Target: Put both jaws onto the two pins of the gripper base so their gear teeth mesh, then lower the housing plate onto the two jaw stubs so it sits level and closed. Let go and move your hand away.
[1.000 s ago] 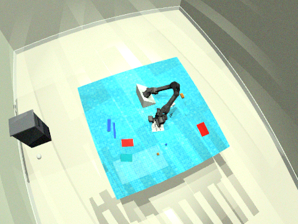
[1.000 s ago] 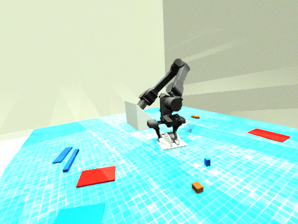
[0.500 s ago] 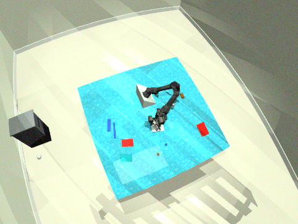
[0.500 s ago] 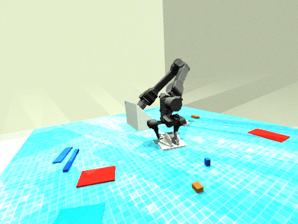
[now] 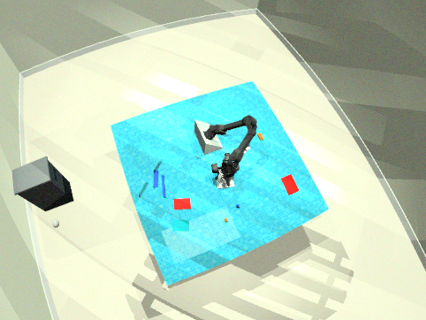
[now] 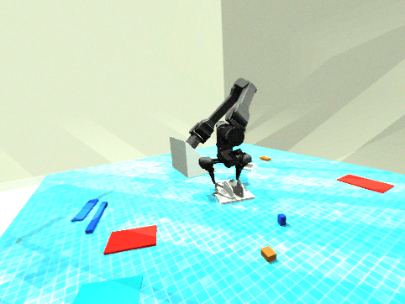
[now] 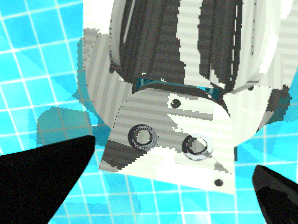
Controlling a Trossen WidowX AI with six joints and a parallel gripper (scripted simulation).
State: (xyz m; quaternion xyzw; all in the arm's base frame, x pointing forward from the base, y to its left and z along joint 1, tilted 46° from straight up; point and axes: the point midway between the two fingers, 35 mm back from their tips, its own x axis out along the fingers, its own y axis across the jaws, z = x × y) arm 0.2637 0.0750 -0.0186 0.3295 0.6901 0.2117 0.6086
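The white gripper base [image 5: 226,186] [image 6: 235,199] stands on the blue table, with the raised jaws [image 6: 227,191] on it. In the wrist view the jaws lie side by side, striped with shadow; their gear teeth are hidden. The pale housing plate [image 7: 165,117] covers the near end of the jaws, and a round stub end shows in each of its two holes. It looks flat, but its exact seating cannot be told. My gripper [image 6: 226,181] [image 7: 170,157] is open and empty, pointing down, with one black finger at each side of the plate, clear of it.
A red plate [image 5: 182,203] [image 6: 132,240], two blue bars [image 5: 155,179] [image 6: 97,217], a small blue block [image 5: 238,206] [image 6: 281,219] and an orange block [image 5: 225,220] [image 6: 268,254] lie around. Another red plate [image 5: 290,185] [image 6: 365,183] lies right. A grey wedge [image 5: 209,140] [image 6: 187,161] stands behind.
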